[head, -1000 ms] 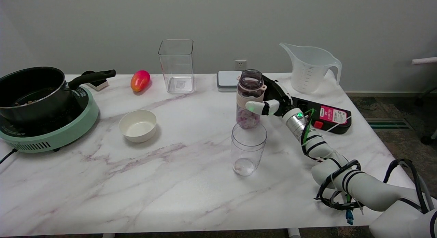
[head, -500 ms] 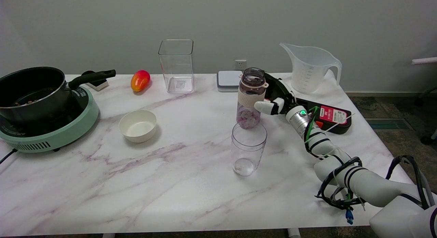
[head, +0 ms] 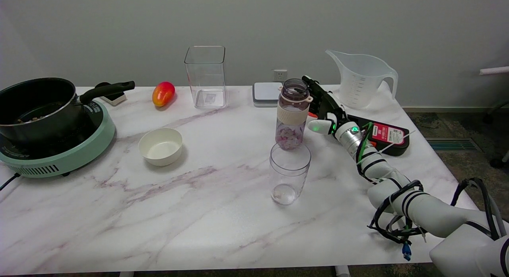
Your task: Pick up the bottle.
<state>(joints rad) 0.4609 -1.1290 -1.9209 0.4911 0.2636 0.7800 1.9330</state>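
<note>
Since a second ago I've drawn the right hand (head: 323,110) off the bottle (head: 292,115); fingers spread, holding nothing, at its 3 o'clock. Bottle stands mid-table on white marble (head: 199,213), grey wall (head: 254,26) behind.

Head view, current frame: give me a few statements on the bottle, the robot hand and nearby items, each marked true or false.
1. The bottle stands upright with no cap on. True.
2. The robot hand is at the bottle's left in the picture. False: it is at its right.
3. The clear cup stands in front of the bottle, nearer the camera. True.
4. The white bowl sits on the green cooker. False: it sits on the table, beside it.
5. The measuring jug lies on its side. False: it is upright.
</note>
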